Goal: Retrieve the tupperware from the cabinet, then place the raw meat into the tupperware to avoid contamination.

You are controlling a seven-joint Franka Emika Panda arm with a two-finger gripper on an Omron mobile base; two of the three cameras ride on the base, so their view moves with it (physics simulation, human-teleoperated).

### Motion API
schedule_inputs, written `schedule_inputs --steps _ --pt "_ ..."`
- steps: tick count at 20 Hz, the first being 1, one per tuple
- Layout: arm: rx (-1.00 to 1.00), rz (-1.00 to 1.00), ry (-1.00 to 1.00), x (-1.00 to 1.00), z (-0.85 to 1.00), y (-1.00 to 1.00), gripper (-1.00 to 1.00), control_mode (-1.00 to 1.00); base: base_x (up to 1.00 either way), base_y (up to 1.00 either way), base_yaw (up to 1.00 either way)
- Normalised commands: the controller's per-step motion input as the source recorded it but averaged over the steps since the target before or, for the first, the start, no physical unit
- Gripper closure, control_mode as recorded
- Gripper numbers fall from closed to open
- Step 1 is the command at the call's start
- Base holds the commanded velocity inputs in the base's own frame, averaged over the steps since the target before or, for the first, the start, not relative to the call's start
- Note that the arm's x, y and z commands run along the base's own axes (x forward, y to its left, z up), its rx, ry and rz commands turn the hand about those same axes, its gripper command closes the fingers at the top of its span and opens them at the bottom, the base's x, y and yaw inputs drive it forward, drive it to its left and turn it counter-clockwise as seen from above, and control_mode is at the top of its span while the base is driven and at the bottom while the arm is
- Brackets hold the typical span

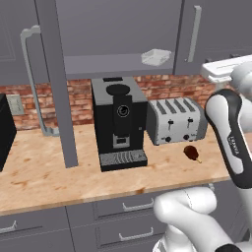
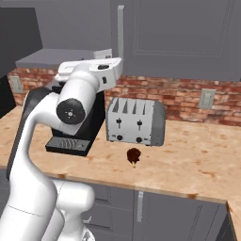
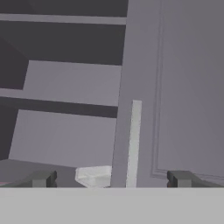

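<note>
Gripper [image 3: 111, 178]: standing wide open, gripping nothing.
Tupperware [image 1: 156, 57]: sitting on the open cabinet [image 1: 118, 29] shelf.
Raw meat [image 1: 192, 153]: lying before the toaster [image 1: 176, 121].

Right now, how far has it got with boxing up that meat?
Early days. Done: one cabinet door is swung open, showing the tupperware on its shelf. In hand: the gripper, jaws open and holding nothing, is raised toward that shelf beside the closed door's handle. Left: take the tupperware out, then put the raw meat, lying on the counter by the toaster, inside.
</note>
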Motion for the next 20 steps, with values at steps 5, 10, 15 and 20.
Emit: schedule_inputs --steps 5,10,15,20 --pt "0.0 0.0 0.0 0.25 0.0 -0.01 -1.0 -1.0 0.0 0.0 0.0" --pt "0.0 0.0 0.0 0.31 0.0 -0.01 -1.0 -1.0 0.0 0.0 0.0" --pt "0.0 0.0 0.0 0.32 0.0 0.0 -1.0 -1.0 0.0 0.0 0.0" --pt "0.0 0.0 0.0 0.31 0.0 -0.03 -1.0 -1.0 0.0 0.0 0.0"
